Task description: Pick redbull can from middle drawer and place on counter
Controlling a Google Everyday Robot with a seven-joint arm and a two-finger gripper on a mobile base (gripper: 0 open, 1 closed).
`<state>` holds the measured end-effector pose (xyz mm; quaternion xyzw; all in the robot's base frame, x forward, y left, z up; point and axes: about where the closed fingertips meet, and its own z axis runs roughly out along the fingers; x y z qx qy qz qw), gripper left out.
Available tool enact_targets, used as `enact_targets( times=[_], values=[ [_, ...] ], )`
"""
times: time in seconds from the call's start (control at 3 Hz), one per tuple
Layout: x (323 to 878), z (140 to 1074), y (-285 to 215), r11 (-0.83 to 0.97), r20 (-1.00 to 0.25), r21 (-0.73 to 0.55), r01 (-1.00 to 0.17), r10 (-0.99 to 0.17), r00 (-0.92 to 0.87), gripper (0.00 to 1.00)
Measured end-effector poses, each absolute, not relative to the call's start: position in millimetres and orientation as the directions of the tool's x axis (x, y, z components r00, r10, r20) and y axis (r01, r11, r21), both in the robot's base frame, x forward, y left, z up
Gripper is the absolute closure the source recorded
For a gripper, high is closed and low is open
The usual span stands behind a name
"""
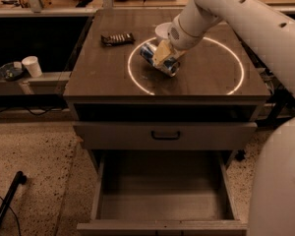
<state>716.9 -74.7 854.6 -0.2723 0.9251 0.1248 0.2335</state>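
My gripper [162, 57] is over the counter [103, 77], just inside the left part of its white circle. It is opening around the redbull can [157, 60], a silver and blue can tilted on its side, low over the counter top. I cannot tell whether the can touches the surface. The middle drawer [160, 191] is pulled out below, and its grey inside holds nothing. The white arm reaches in from the upper right.
A dark snack bar wrapper [117, 38] lies on the counter's back left. A white bowl [163, 30] stands behind the gripper, partly hidden. The upper drawer front with a black handle [165, 135] is closed. A white cup [32, 66] stands on a shelf at left.
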Motion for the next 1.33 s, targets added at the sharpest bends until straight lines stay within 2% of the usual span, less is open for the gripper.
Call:
enact_targets(
  times=[0.67, 1.0, 1.33],
  values=[
    [714.5, 852.2, -74.9, 0.81, -0.5, 0.108, -0.577, -0.457, -0.735, 0.11],
    [714.5, 852.2, -74.9, 0.81, -0.5, 0.108, -0.577, -0.457, -0.735, 0.0],
    [714.5, 852.2, -74.9, 0.81, -0.5, 0.108, -0.577, -0.457, -0.735, 0.0]
  ],
)
